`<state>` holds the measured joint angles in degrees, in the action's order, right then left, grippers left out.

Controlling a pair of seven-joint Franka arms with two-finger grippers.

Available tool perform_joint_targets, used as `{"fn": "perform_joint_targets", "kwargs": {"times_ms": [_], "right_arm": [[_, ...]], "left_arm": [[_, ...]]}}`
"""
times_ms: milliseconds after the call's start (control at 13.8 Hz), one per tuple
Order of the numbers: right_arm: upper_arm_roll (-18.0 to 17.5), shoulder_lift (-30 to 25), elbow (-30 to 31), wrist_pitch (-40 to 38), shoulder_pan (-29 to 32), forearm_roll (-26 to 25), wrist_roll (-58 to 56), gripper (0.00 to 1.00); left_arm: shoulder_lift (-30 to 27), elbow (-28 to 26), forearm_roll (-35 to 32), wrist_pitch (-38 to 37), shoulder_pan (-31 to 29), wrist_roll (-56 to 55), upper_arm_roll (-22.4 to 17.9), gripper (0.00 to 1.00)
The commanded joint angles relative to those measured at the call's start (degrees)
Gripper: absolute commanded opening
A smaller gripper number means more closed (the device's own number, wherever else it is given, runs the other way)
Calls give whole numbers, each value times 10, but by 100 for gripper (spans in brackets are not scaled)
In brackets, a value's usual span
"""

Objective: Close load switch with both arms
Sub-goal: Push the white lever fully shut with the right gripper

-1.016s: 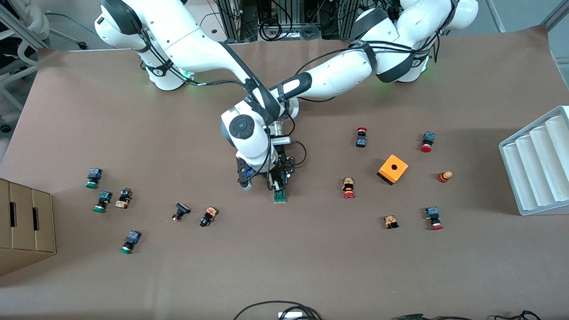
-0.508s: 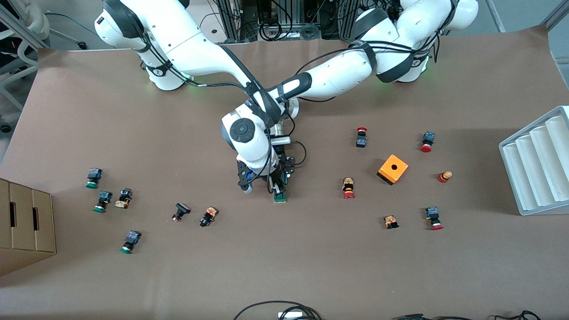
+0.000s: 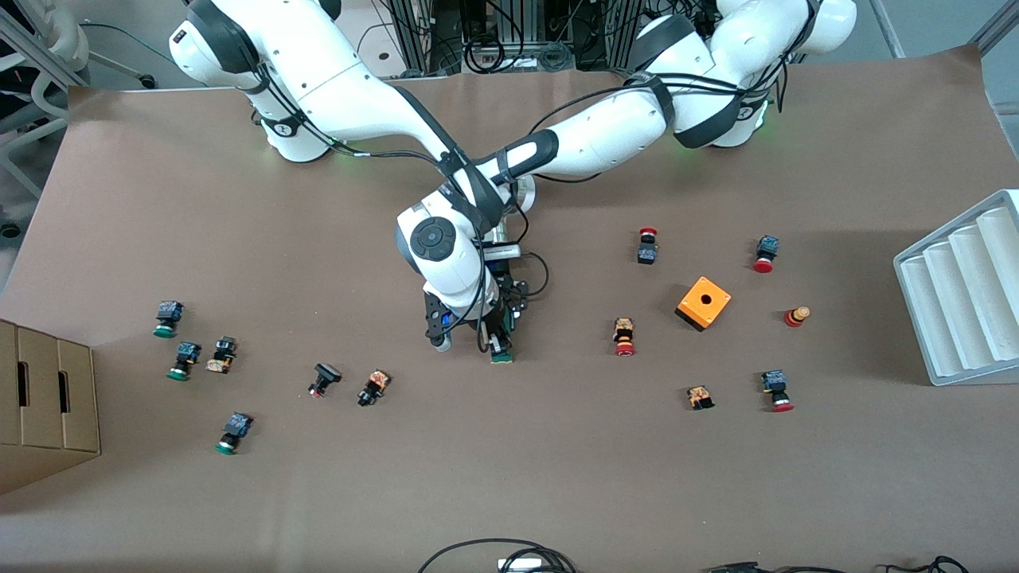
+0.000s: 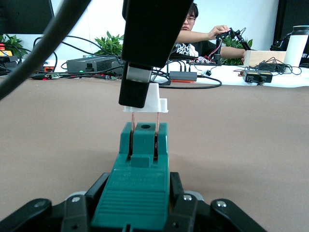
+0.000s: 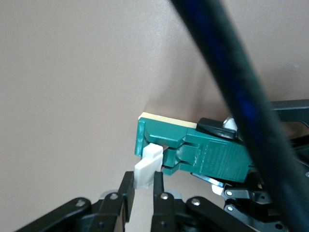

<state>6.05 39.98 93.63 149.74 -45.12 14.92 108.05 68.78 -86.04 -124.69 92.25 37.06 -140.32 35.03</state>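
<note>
Down at the near edge of the table (image 3: 557, 493), a loop of black cable (image 3: 493, 551). Just up from it, toward the right arm's end, a green-capped button (image 3: 232, 432) lying on its side, and a cardboard box (image 3: 46, 402) with two hand slots; contents hidden, cannot tell.

Toward the left arm's end, a red-capped button (image 3: 776, 391) beside a small orange-and-black part (image 3: 699, 396).

Mid-table now: the load switch (image 3: 501, 352), green, flat on the brown cover. Gripped at its farther end by the left gripper (image 4: 140, 186), fingers pressed against both green sides. Right gripper (image 5: 142, 181) straight above the switch's nearer end, fingers pinched tight on the white block (image 5: 148, 166). Two copper pins under that block, running down into the green body; block not seated, standing clear above it.

Same depth, toward the left arm's end: an orange box (image 3: 704, 302), one round dark hole in its top, inside not visible. At the table's end, a white grooved tray (image 3: 959, 298), only bare white channels showing.

Farther up, two more red-capped buttons (image 3: 646, 245) (image 3: 765, 254), well apart. At the top, both arm bases, arms crossing over mid-table.
</note>
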Motion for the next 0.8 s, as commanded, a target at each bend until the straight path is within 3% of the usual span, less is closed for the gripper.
{"fn": "perform_joint_targets", "kwargs": {"times_ms": [0,726], "right_arm": [[14,47,-61,17,7,14,-7,21],[25,73,-90,17,13,16,-7,22]], "left_arm": [[14,20,-10,-4,10,7,-3,56],[13,21,-10,-4,10,7,-3,56]]}}
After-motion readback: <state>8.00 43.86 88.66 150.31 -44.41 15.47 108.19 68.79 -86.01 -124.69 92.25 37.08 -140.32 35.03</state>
